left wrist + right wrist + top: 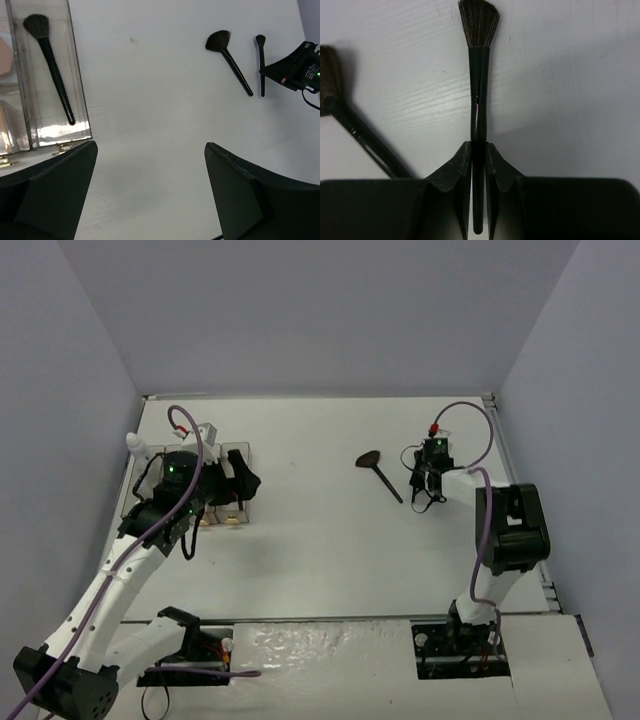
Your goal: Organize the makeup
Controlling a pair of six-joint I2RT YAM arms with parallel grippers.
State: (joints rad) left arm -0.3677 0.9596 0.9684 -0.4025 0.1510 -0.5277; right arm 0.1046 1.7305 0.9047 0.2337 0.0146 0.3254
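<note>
where the white table (320, 550) spreads beneath both arms, the left arm (110, 585) reaches over the clear bins (79, 100) at the left side, and the right arm (510, 525) reaches toward the right part of the table; the left fingers (50, 200) stand wide apart with nothing between them, just beside the near edge of the bins; one bin holds a round-headed brush (50, 65) with a black handle, lying lengthwise on its floor; the compartments next to it show pinkish and tan things, cut off by the frame edge and too partial to name; well apart from the bins, a fan brush (227, 57) lies flat on the bare table, its head toward the far left; just beside it, the right fingers (457, 165) are closed on the black handle of a small angled brush (479, 75), pinching it in its lower half with the bristles pointing away from the wrist; whether this brush is off the table i cannot tell.
</note>
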